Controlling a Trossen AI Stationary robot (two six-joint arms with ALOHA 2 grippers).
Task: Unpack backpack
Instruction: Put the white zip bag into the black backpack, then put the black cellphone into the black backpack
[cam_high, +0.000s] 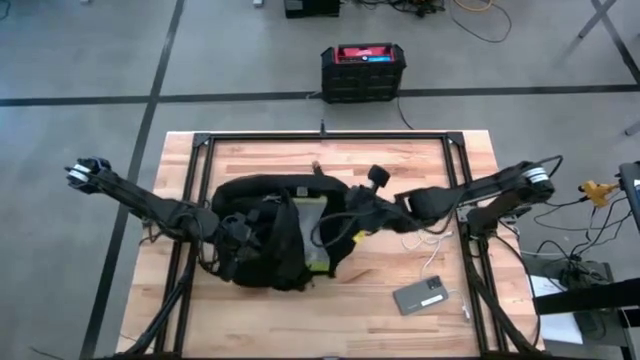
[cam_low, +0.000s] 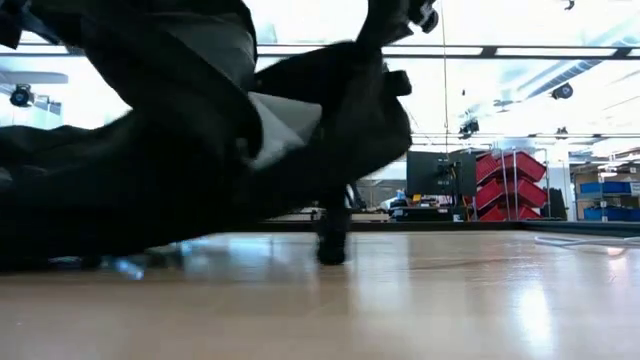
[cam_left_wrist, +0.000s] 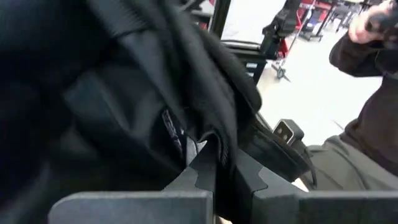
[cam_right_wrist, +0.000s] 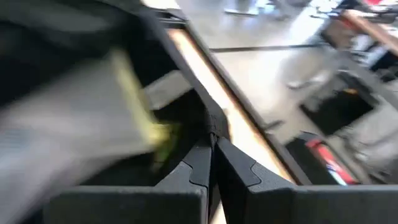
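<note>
The black backpack (cam_high: 262, 200) lies in the middle of the wooden table, and my two grippers hold its opening apart. Inside, a pale grey lining and a yellow-green edge (cam_high: 318, 262) show. My left gripper (cam_high: 240, 236) (cam_left_wrist: 217, 165) comes in from the table's left and is shut on black fabric. My right gripper (cam_high: 345, 215) (cam_right_wrist: 211, 149) comes from the right and is shut on the bag's rim. In the low view the backpack (cam_low: 150, 150) bulges up from the table, with a strap end (cam_low: 333, 245) hanging down to the tabletop. My left gripper pinches a fold of the backpack's black fabric (cam_left_wrist: 214, 134) between its two fingers. The fabric rises from the fingers in thick creases; how many layers cannot be told. My right gripper pinches a thin black edge of the backpack's opening (cam_right_wrist: 210, 124) between its two fingers, next to the yellow-green trim (cam_right_wrist: 158, 134). The edge runs away from the fingers along the opening.
A grey flat device (cam_high: 422, 297) with a white cable (cam_high: 432, 245) lies on the table's near right. A black box with a red top (cam_high: 362, 70) stands on the floor beyond the far edge. A person's dark sleeve (cam_left_wrist: 373, 112) shows beyond the table.
</note>
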